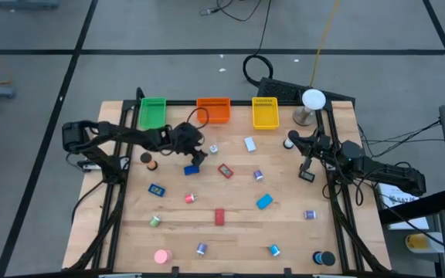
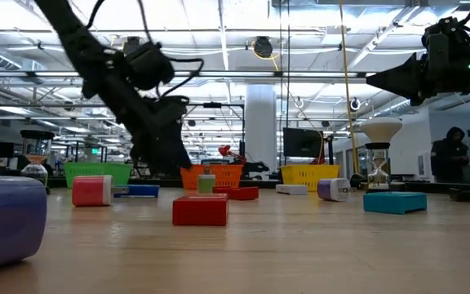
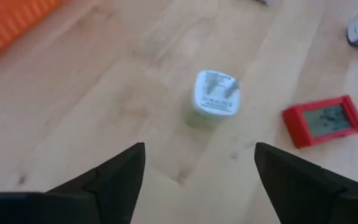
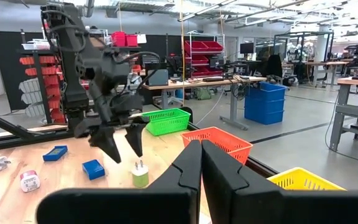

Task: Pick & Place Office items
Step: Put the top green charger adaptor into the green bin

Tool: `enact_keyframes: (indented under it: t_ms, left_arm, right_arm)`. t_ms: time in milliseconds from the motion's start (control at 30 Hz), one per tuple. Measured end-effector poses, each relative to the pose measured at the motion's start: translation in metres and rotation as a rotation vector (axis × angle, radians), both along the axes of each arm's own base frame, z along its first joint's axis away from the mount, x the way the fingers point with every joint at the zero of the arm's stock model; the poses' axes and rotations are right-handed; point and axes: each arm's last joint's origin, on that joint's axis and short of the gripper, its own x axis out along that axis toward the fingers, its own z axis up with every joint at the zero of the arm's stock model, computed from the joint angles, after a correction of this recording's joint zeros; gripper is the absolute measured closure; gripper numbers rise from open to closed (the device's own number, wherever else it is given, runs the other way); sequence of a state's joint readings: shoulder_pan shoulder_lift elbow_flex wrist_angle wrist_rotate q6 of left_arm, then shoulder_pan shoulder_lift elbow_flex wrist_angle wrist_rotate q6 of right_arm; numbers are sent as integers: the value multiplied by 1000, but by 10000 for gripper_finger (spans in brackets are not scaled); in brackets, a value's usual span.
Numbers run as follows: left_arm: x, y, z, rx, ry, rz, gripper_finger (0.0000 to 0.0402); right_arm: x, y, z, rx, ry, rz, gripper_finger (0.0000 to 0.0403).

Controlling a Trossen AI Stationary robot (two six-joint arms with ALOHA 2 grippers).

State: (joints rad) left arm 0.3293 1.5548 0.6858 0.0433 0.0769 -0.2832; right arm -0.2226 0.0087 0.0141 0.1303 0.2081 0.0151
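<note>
1. Along the near edge of the pale wooden table (image 1: 230, 232), a round pink roll (image 1: 161, 255), a small purple cylinder (image 1: 202, 248), a small blue piece (image 1: 274, 249) and a black round piece (image 1: 327, 258) are lying well apart from one another.
2. A little farther in, a red rectangular block (image 1: 219, 217) is sitting near the table's middle, with a green cylinder (image 1: 154, 221) to its left and a light blue block (image 1: 264, 201) to its right.
3. Farther still, a red flat device with a grey screen (image 3: 321, 120) is lying face up, just right of a white-topped, green-bodied plug adapter (image 3: 214, 98) that is standing upright on the wood.
4. The left gripper (image 4: 122, 138) is hovering just left of that adapter with its two dark fingers spread apart, holding nothing; a dark blue block (image 4: 93, 168) is lying just beside it.
5. The right gripper (image 4: 201, 163) is waiting at the table's right side, its fingers pressed together with nothing between them.
6. At the far edge, a green plastic tray (image 1: 152, 113), an orange plastic tray (image 1: 213, 109) and a yellow plastic tray (image 1: 265, 113) are standing in a row from left to right.
7. A stand with a round white top is standing just right of the yellow tray.
</note>
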Motion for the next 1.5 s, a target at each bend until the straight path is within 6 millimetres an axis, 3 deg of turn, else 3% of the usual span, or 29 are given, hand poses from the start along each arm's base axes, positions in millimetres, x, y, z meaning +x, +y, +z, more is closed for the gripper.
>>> enact_keyframes:
  t_ms: [167, 333, 667, 933, 1067, 1367, 1500]
  left_arm:
    - [24, 0, 31, 26, 47, -84, 83]
    - [43, 1, 46, 85, 122, -105, 82]
    - [81, 12, 27, 122, 358, -160, 82]
    - [91, 20, 10, 152, 441, -165, 85]
    - [91, 23, 6, 107, 430, -182, 114]
    - [94, 23, 6, 121, 398, -209, 231]
    - [92, 25, 8, 136, 406, -207, 263]
  right_arm:
    - [0, 0, 0, 0, 0, 0, 399]
    - [0, 0, 0, 0, 0, 0, 399]
    - [0, 0, 0, 0, 1, 0, 399]
    - [0, 0, 0, 0, 1, 0, 399]
    - [0, 0, 0, 0, 1, 0, 399]
    - [0, 0, 0, 0, 1, 0, 399]
    - [0, 0, 0, 0, 1, 0, 399]
